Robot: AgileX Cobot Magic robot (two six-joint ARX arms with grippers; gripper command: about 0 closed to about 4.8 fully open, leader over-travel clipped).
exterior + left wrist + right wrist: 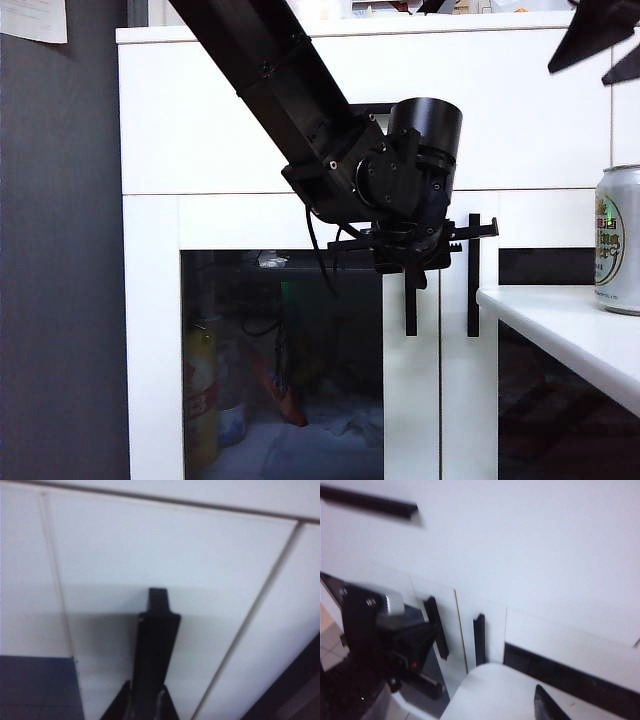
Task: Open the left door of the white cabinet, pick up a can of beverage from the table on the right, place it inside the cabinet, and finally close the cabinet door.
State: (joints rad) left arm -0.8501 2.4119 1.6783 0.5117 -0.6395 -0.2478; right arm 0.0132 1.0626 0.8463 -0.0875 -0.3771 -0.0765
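A grey wall (60, 260) stands to the left of the white cabinet (220, 130), which fills most of the exterior view. Across the cabinet's upper part runs a wide drawer (200, 120) with a horizontal black handle (370, 502); below it are two doors with dark glass panels. The left door (410, 400) is flush with its frame, and through its glass (280, 370) a yellow bottle (200, 400) and other blurred items show on the shelf inside. The right door (457, 390) carries its own vertical black bar handle (474, 275).

The white tabletop (570, 335) juts in from the right, in front of the right door. The can of beverage (618, 240) stands upright on it at the far right edge of the view, partly cut off.

The left arm (270, 70) slants down from the top to the left door's black bar handle (155, 645). The left pincer (410, 262) is clamped on that handle near its upper end, its fingers (167, 705) pressed to either side of the bar.

The right pincer (605, 45) hangs at the top right, above the can and well apart from it; its dark fingertips stand apart with nothing between them.
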